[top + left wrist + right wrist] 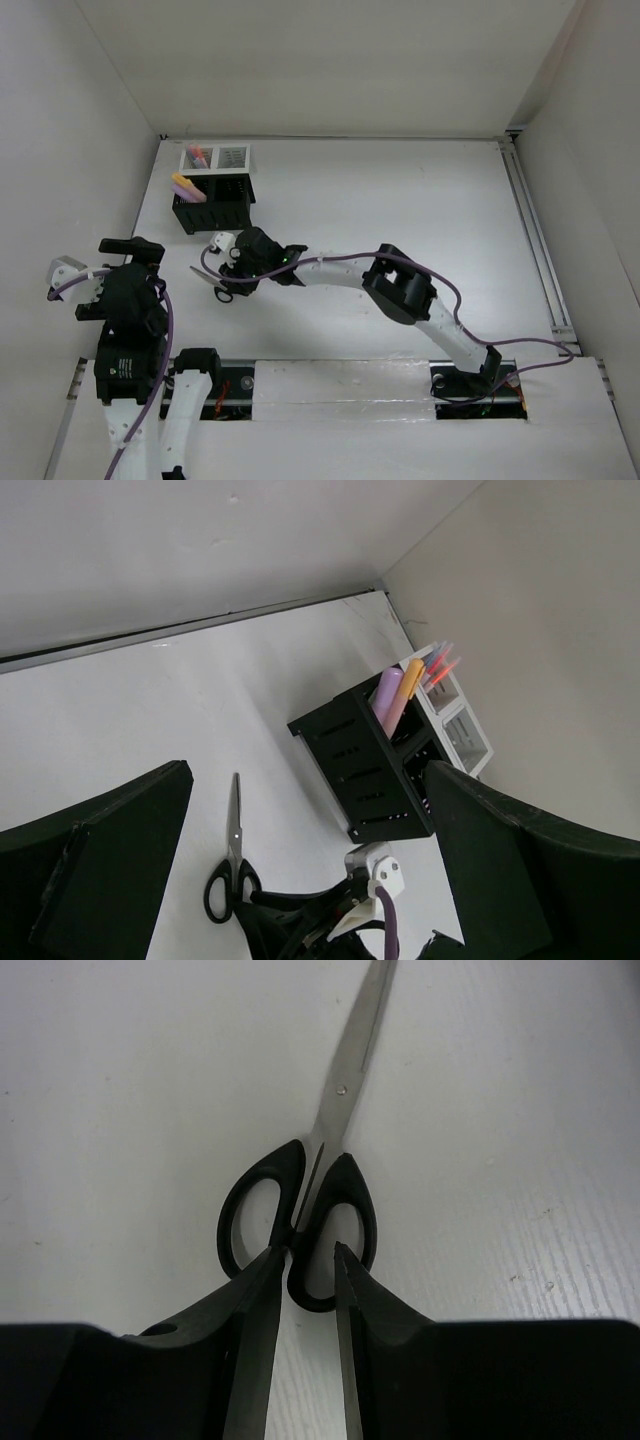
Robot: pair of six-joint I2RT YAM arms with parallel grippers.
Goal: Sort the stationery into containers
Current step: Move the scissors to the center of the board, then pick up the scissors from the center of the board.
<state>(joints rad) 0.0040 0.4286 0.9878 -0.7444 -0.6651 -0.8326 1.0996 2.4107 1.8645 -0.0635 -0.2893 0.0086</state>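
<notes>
Frankly, I cannot tell whether my right hand (307, 1255), narrowed over the handle loops, truly pinches the scissors (338, 1100) lying on the surface (120, 1080); lifted so, the blades could swing and slip free.

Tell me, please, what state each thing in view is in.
Scissors: blades closed, flat on the table.
Right gripper: jaws partly open over the scissors' handle.
Left gripper: jaws wide open, empty.
Black organiser: upright, purple marker and orange marker in one compartment.
White organiser: upright, pens in one compartment.
</notes>
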